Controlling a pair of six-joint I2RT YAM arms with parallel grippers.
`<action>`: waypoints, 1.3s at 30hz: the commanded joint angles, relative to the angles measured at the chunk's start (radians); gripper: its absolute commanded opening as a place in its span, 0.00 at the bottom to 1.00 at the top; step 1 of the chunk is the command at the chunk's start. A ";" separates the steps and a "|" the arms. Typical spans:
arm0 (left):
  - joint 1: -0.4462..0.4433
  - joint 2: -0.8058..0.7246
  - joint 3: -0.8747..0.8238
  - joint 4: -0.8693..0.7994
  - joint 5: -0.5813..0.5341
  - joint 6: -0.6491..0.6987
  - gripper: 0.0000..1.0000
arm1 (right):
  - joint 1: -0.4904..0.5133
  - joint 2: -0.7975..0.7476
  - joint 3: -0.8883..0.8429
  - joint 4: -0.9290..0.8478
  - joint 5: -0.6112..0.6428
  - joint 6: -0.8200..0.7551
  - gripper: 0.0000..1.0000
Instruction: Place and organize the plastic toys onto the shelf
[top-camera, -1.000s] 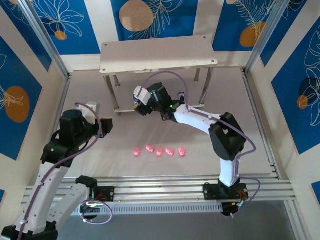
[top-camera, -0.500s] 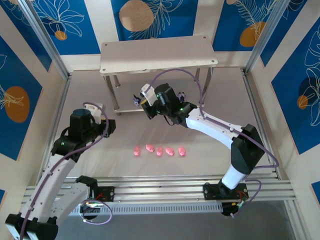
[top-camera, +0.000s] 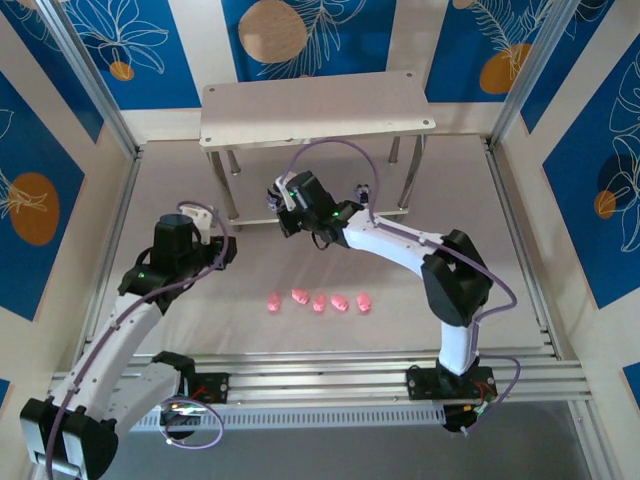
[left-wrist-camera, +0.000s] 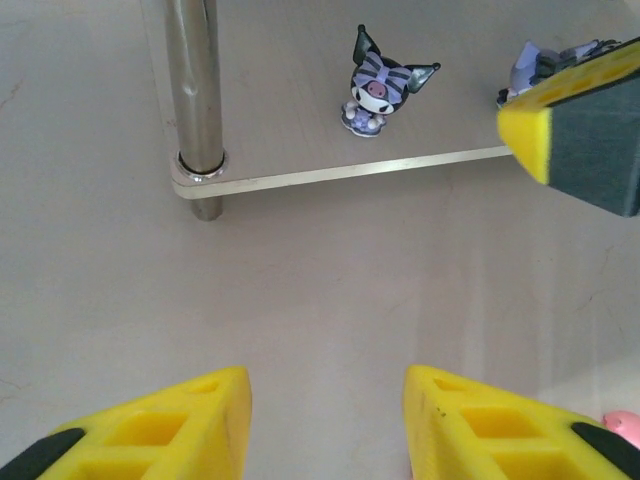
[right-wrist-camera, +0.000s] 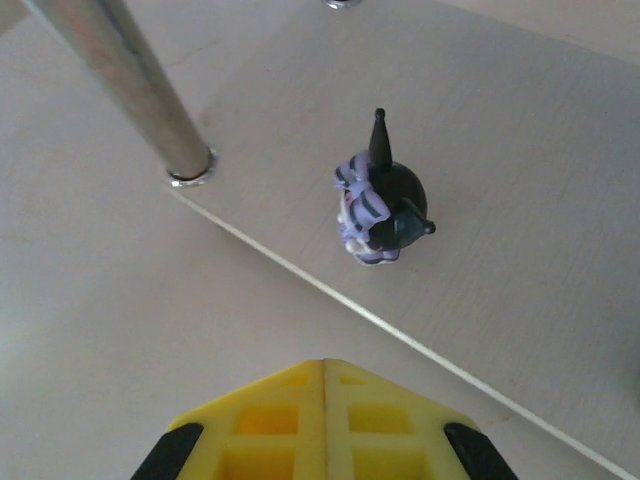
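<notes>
The right gripper (right-wrist-camera: 325, 368) is hovering pinched shut and empty, a dark toy (right-wrist-camera: 383, 205) standing just ahead on the lower board of the shelf (right-wrist-camera: 520, 150). The left gripper (left-wrist-camera: 325, 390), half-spread and empty, is sitting nearer the sideways row of pink toys (top-camera: 318, 301), lying to its right and behind; their details are too small to make out.

No readable text, label, brand or number appears anywhere.
</notes>
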 joint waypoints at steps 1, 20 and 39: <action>0.017 0.007 -0.004 0.045 -0.004 -0.011 0.45 | 0.012 0.035 0.068 -0.014 0.087 0.026 0.00; 0.020 0.007 0.014 0.040 0.004 0.002 0.45 | 0.012 0.122 0.114 -0.075 0.140 0.048 0.00; 0.022 -0.011 -0.001 0.039 0.009 0.004 0.46 | -0.017 0.209 0.193 -0.166 0.125 0.080 0.00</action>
